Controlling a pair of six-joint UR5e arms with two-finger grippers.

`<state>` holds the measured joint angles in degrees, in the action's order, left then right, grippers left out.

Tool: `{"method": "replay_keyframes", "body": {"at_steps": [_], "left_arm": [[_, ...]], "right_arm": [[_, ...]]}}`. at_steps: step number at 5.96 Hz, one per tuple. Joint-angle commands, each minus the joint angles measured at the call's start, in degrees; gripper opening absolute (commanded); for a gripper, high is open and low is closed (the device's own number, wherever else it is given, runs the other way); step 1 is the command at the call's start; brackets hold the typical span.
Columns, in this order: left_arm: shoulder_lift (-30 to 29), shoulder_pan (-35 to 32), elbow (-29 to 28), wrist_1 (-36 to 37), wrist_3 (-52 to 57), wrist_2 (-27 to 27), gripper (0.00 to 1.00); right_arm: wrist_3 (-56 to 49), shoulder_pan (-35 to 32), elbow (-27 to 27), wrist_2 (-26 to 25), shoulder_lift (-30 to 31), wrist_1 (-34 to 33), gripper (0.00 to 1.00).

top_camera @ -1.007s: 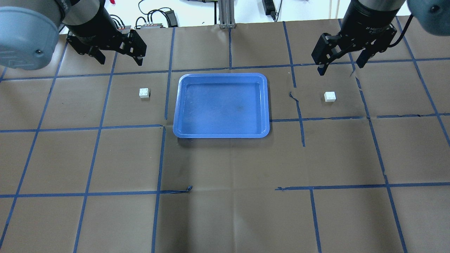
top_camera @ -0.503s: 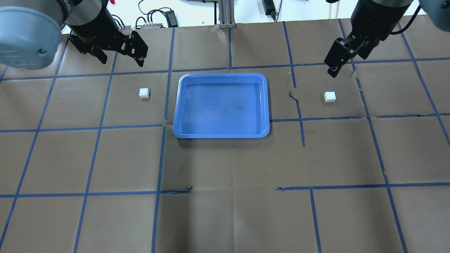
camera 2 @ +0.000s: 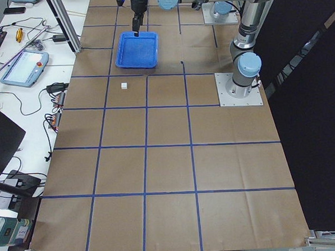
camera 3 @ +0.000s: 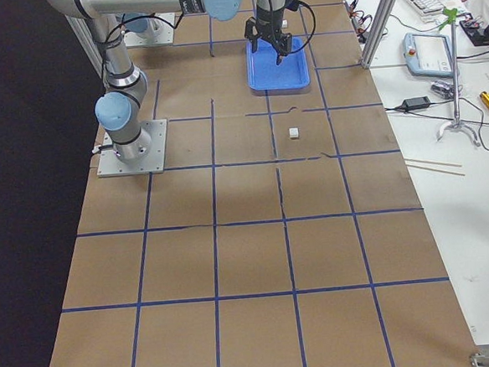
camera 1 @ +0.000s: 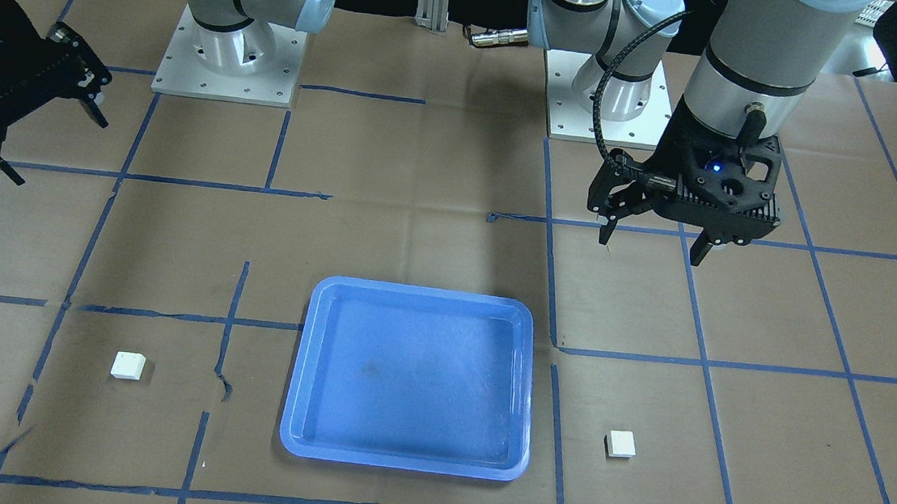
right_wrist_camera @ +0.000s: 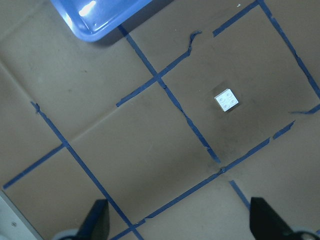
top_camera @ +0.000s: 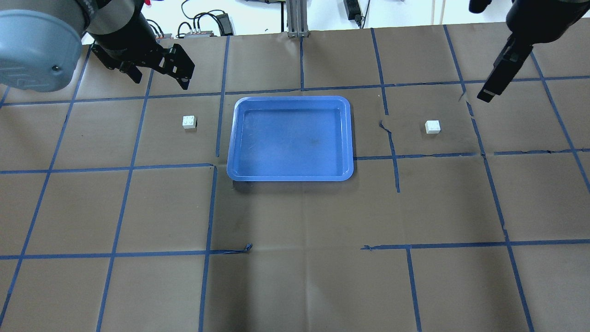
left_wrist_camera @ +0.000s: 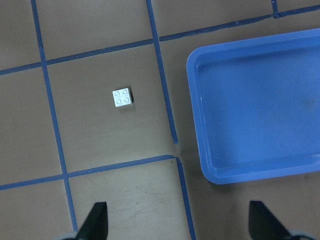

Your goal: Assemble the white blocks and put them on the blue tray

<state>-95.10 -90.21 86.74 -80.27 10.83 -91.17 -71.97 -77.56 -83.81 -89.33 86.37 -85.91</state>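
Note:
Two white blocks lie on the table either side of the blue tray (top_camera: 290, 138). The left block (top_camera: 189, 121) shows in the left wrist view (left_wrist_camera: 122, 98) and the front view (camera 1: 620, 443). The right block (top_camera: 432, 126) shows in the right wrist view (right_wrist_camera: 226, 100) and the front view (camera 1: 127, 365). My left gripper (top_camera: 160, 82) is open and empty, hovering behind the left block. My right gripper (top_camera: 488, 94) is open and empty, turned edge-on, high up behind and to the right of the right block. The tray (camera 1: 405, 378) is empty.
The table is covered in brown paper with a grid of blue tape. Cables and a metal post (top_camera: 295, 18) lie past the far edge. The arm bases (camera 1: 230, 54) stand at the robot's side of the table.
My right gripper has swung to the right and away from the right block, turning until it shows edge-on. My left gripper has barely moved. Blocks and tray are where they were.

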Motion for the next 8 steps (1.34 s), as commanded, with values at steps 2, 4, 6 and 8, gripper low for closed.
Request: {"method": "replay_keyframes", "body": {"at_steps": [2,4,6,8], "left_arm": [[0.09,0.2,-0.07,0.03,-0.37,0.03,0.99],[-0.26,0.47,-1.39,-0.06,1.73,0.12,0.99],[-0.18,0.47,-0.78,-0.06,1.65,-0.06,0.99],[0.0,0.56,-0.43,-0.06,2.0,0.03,0.99]], "right_arm": [[-32.79,3.2,-0.03,0.21,-3.21,-5.39,1.0],[-42.25,5.13,-0.12,1.0,-6.46,-5.32,1.0],[-49.18,7.57,-0.21,10.7,-10.94,-5.41,1.0],[-51.95,11.97,-0.21,17.12,-16.82,-5.49,1.0]]}}
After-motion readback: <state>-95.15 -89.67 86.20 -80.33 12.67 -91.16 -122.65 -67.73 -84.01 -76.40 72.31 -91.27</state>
